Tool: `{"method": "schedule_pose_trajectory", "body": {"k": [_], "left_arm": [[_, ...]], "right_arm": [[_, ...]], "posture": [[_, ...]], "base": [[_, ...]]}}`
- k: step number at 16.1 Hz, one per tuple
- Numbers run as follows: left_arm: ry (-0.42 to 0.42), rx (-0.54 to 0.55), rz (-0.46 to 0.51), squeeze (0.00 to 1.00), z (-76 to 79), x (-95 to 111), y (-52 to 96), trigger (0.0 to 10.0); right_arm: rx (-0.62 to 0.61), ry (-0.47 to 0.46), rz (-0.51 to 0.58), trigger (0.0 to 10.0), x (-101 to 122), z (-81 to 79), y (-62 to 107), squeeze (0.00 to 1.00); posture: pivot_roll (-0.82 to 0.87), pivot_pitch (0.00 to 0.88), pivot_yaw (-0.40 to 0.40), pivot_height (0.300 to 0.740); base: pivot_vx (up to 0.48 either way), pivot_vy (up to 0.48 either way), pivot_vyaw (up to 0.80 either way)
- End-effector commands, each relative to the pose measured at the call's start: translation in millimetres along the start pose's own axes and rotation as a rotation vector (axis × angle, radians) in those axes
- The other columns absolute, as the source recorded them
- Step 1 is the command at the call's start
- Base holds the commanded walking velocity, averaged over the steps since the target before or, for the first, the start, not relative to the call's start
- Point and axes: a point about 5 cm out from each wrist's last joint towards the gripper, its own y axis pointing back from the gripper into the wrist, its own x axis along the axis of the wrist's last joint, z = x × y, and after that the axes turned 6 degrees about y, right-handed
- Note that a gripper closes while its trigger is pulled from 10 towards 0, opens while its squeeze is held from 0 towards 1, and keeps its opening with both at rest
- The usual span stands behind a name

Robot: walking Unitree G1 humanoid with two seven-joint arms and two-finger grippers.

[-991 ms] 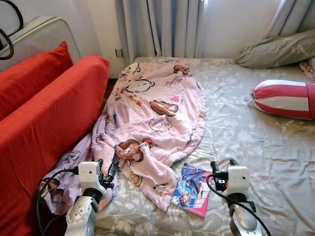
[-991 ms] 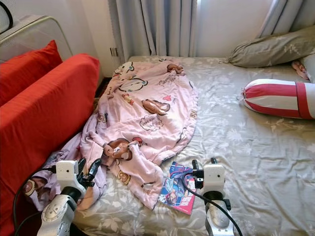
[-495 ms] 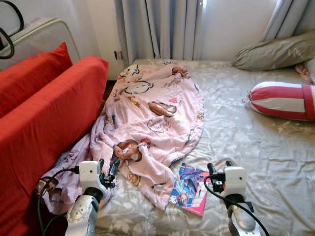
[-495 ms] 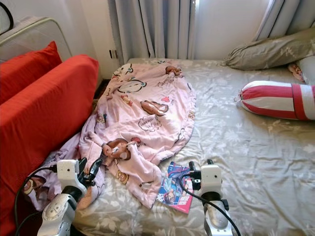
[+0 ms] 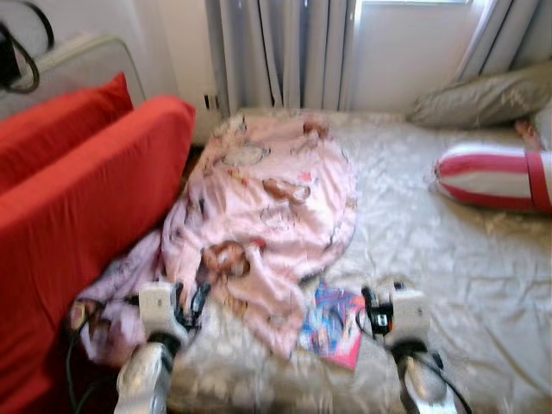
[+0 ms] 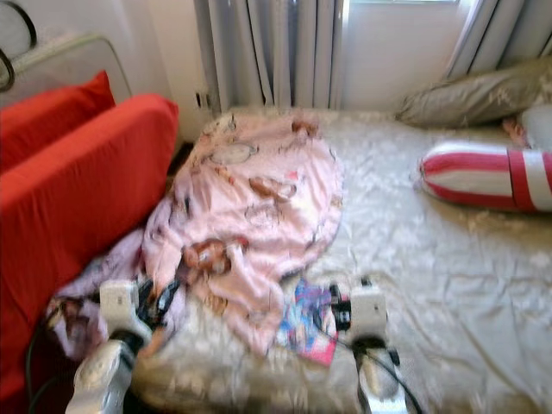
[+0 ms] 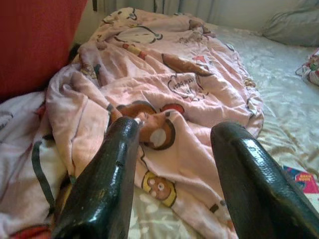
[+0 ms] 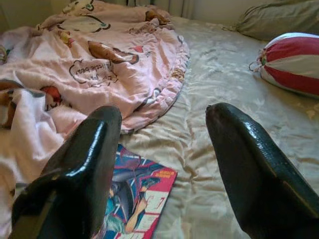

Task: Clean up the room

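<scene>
While both end effectors hover spread and empty, the pink blanket (image 5: pixel 267 207) sprawls along the bed's (image 5: pixel 448 259) left edge.
Risk: the right end effector (image 5: pixel 382 297) may snag the magazine (image 5: pixel 335 326) beside the blanket; left end effector (image 5: pixel 188 300) waits near the hem.

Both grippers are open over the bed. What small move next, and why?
Probably lower the right gripper onto the magazine. It lies flat on the grey sheet, just clear of the pink blanket, beneath the open fingers. The head views are blurred, so settle first.
</scene>
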Motion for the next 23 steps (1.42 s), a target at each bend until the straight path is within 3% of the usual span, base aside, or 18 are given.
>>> {"method": "schedule_pose_trajectory", "body": {"k": [1, 10, 14, 23], "left_arm": [[-0.007, -0.007, -0.009, 0.0, -1.2, 1.3, -0.3, 10.0], [-0.006, -0.03, -0.011, 0.0, 4.1, 7.4, -7.4, 10.0], [-0.003, -0.034, -0.016, 0.0, 5.7, 7.4, -7.5, 10.0], [0.002, -0.044, -0.023, 0.0, 9.3, 7.7, -9.1, 10.0]], "right_arm": [[0.008, -0.008, -0.006, 10.0, -0.5, -0.8, 0.0, 0.0], [0.001, -0.013, -0.036, 10.0, -1.6, -0.8, -2.5, 0.0], [0.015, -0.017, -0.017, 10.0, 0.6, -2.4, -2.8, 0.0], [0.016, -0.02, -0.03, 10.0, -1.9, -4.0, -1.8, 0.0]], "posture": [[-0.08, 0.02, 0.016, 0.66], [-0.07, 0.071, 0.027, 0.66], [-0.07, 0.081, 0.029, 0.627], [-0.07, 0.087, 0.03, 0.627]], "base": [[0.0, 0.0, 0.0], [0.0, 0.0, 0.0], [0.0, 0.0, 0.0], [0.0, 0.0, 0.0]]}}
